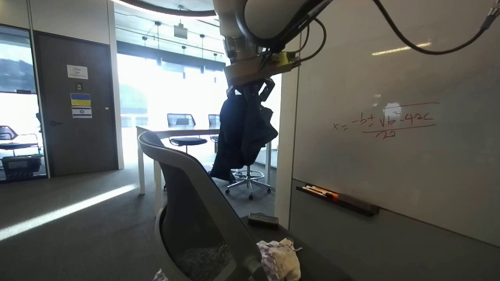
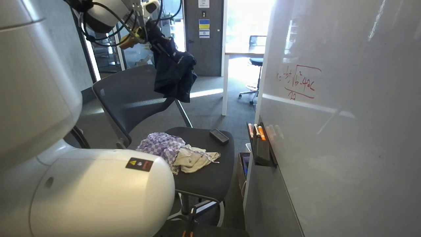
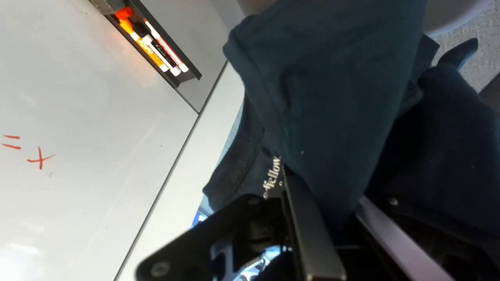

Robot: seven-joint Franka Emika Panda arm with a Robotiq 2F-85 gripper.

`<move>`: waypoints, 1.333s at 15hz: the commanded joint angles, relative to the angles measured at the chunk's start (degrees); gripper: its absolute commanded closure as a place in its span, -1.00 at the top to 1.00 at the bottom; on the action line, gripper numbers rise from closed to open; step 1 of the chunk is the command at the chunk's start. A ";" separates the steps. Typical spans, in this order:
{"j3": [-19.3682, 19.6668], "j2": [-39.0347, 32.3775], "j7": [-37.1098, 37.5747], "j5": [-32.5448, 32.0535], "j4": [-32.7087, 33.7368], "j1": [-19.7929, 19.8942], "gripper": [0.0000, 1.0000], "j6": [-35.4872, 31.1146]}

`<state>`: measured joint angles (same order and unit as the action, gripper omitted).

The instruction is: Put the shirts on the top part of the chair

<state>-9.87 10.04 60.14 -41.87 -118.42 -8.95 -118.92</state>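
Note:
A dark navy shirt (image 1: pixel 244 130) hangs bunched in the air from my gripper (image 1: pixel 252 89). In the wrist view the shirt (image 3: pixel 332 86) fills much of the picture, with pale lettering, and its cloth passes between the two fingers (image 3: pixel 324 191). The chair (image 2: pixel 131 95) has a dark mesh back. In an exterior view the shirt overlaps the right end of the chair back; I cannot tell if they touch. A purple checked cloth (image 2: pixel 161 144) and a cream cloth (image 2: pixel 194 159) lie crumpled together on the chair seat (image 2: pixel 210 179).
A black eraser-like block (image 2: pixel 219 136) lies on the seat's far edge. A whiteboard (image 1: pixel 390 164) with a marker tray (image 1: pixel 351 203) stands close beside the chair. A white table (image 1: pixel 187 132) and other chairs are behind. Cables hang from the arm.

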 commanded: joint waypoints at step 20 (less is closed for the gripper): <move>-14.61 0.91 -33.35 12.05 15.95 -5.93 -0.91 -8.81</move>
<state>-22.54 14.02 31.41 -30.03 -105.86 -15.22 -128.08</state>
